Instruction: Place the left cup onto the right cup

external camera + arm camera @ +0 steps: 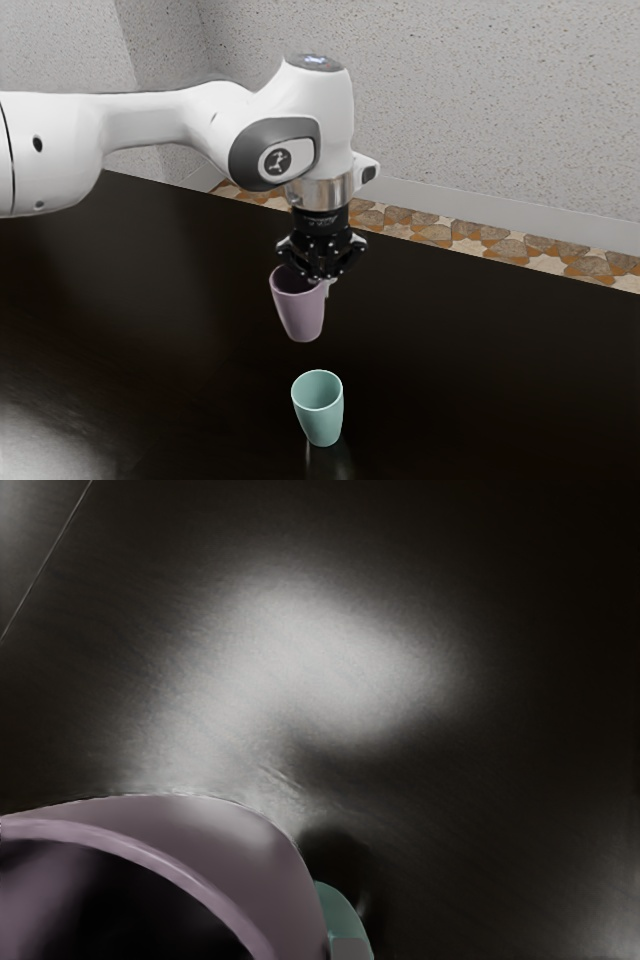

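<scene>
Though both empty, mauve cup (298,312) aloft above teal cup (318,408)

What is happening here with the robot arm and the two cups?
The arm's black gripper grips a pale purple tapered cup by its rim and holds it in the air above the dark glossy table. A teal tapered cup stands upright on the table, lower down and slightly toward the exterior view's right. The purple cup is not yet on it.

Soft, even light. The glossy dark table (320,670) shows a broad pale glare beneath the claw (316,283); the green cup (318,405) casts a dim shadow.
</scene>
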Controlling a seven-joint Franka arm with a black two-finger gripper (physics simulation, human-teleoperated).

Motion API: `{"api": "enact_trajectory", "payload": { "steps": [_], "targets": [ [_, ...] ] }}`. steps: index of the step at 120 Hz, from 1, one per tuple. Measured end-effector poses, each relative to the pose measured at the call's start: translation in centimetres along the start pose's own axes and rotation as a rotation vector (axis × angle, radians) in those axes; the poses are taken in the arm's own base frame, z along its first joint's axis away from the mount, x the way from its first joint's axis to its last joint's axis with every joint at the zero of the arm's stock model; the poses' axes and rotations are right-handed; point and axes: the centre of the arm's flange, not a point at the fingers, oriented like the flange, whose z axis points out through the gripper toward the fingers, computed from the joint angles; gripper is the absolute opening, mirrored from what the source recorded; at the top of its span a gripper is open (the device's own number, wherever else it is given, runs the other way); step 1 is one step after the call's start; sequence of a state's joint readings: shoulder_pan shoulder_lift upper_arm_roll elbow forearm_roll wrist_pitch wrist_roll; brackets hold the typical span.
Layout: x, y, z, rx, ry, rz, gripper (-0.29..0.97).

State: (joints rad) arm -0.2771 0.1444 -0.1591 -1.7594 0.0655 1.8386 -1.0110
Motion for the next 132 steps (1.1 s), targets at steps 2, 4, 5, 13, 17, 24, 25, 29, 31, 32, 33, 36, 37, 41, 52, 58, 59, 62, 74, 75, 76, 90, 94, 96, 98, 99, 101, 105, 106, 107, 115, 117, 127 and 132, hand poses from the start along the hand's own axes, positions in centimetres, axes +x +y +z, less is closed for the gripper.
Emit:
{"api": "enact_trajectory", "payload": {
  "steps": [2,4,5,13,17,24,25,29,31,32,33,36,37,41,52,58,59,62,74,75,76,90,94,96,98,99,101,105,106,107,115,117,127,132],
  "targets": [
    [-0.2,0.1,0.0,-0.001,-0.001,-0.006,-0.11],
    [-0.4,0.1,0.1,-0.002,-0.001,-0.012,-0.11],
    [-0.5,0.1,0.1,-0.002,-0.002,-0.015,-0.11],
    [-1.0,-0.1,0.5,-0.006,-0.007,-0.044,-0.11],
    [-1.2,-0.1,0.5,-0.010,-0.009,-0.058,-0.11],
    [-1.6,0.0,0.6,-0.018,-0.014,-0.082,-0.11],
    [-1.6,0.0,0.6,-0.019,-0.015,-0.085,-0.11],
    [-1.8,0.1,0.7,-0.023,-0.020,-0.098,-0.11],
    [-1.9,0.2,0.7,-0.025,-0.022,-0.104,-0.11],
    [-2.0,0.2,0.7,-0.025,-0.022,-0.107,-0.11],
    [-2.0,0.2,0.7,-0.026,-0.023,-0.111,-0.11],
    [-2.2,0.2,0.7,-0.028,-0.025,-0.120,-0.11],
    [-2.2,0.2,0.7,-0.029,-0.026,-0.123,-0.11],
    [-2.5,0.2,0.8,-0.030,-0.028,-0.134,-0.11],
    [-3.3,0.3,0.9,-0.033,-0.030,-0.160,-0.11],
    [-3.7,0.3,0.9,-0.034,-0.030,-0.174,-0.11],
    [-3.7,0.3,0.9,-0.035,-0.031,-0.176,-0.11],
    [-4.0,0.3,0.9,-0.035,-0.033,-0.184,-0.11],
    [-4.6,0.2,1.1,-0.036,-0.043,-0.213,-0.11],
    [-4.7,0.2,1.1,-0.036,-0.043,-0.216,-0.11],
    [-4.7,0.2,1.1,-0.036,-0.044,-0.218,-0.11],
    [-4.8,0.2,1.5,-0.036,-0.058,-0.255,-0.11],
    [-4.8,0.1,1.7,-0.036,-0.061,-0.265,-0.11],
    [-4.8,0.1,1.7,-0.036,-0.062,-0.270,-0.11],
    [-4.8,0.1,1.7,-0.037,-0.063,-0.275,-0.11],
    [-4.9,0.1,1.8,-0.037,-0.063,-0.277,-0.11],
    [-4.9,0.1,1.8,-0.037,-0.064,-0.281,-0.11],
    [-4.9,0.1,1.9,-0.037,-0.066,-0.290,-0.11],
    [-4.9,0.1,2.0,-0.036,-0.066,-0.292,-0.11],
    [-4.9,0.1,2.0,-0.036,-0.067,-0.293,-0.11],
    [-5.0,0.0,2.3,-0.032,-0.071,-0.308,-0.11],
    [-5.0,0.0,2.4,-0.032,-0.071,-0.311,-0.11],
    [-5.1,-0.1,2.6,-0.029,-0.073,-0.328,-0.11],
    [-5.2,-0.2,2.6,-0.028,-0.073,-0.335,-0.11]
  ]
}}
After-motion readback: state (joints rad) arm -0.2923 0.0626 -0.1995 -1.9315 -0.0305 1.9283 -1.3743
